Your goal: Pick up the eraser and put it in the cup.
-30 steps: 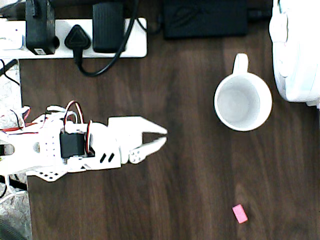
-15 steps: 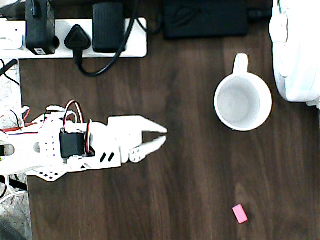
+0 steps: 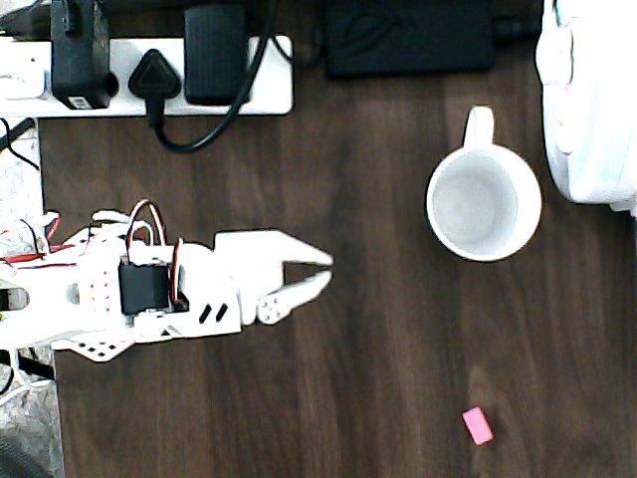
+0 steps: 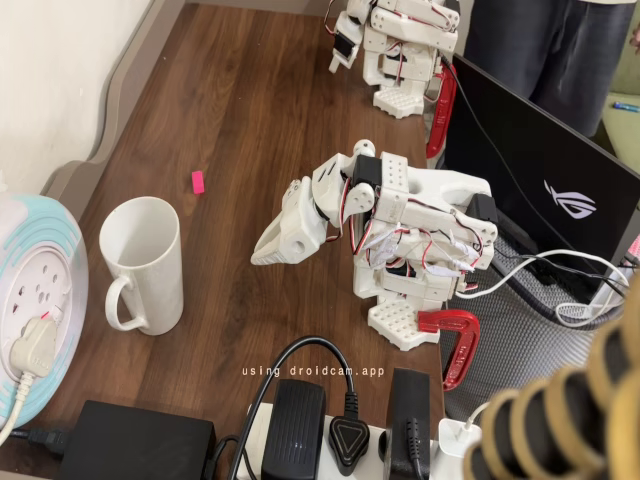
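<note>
Spanning both views: desk (image 3: 378, 329): dark brown wood-grain top; in the fixed view a pale wall runs along its left edge and a person in dark trousers stands past the far edge.
Appliance (image 3: 589, 100): white and pale blue, at the desk's right edge in the overhead view, just beside the cup; a white plug sits in its face in the fixed view.
Laptop (image 4: 545, 175): black, lid up, along the desk's right edge in the fixed view.
Power strip (image 3: 149, 75): white, at the top-left corner in the overhead view, carrying black plugs and adapters.
Arm (image 3: 119, 294): white, with red and black wires, held to the desk's edge by a red clamp (image 4: 452, 345).
Pincer (image 3: 320, 273): tips a narrow gap apart, released, holding nothing, hanging above bare wood clear of everything.
Cup (image 3: 484, 202): white mug, upright, empty, handle toward the top edge.
Eraser (image 3: 478, 425): pink block lying flat near the bottom edge in the overhead view, well apart from cup and pincer.
</note>
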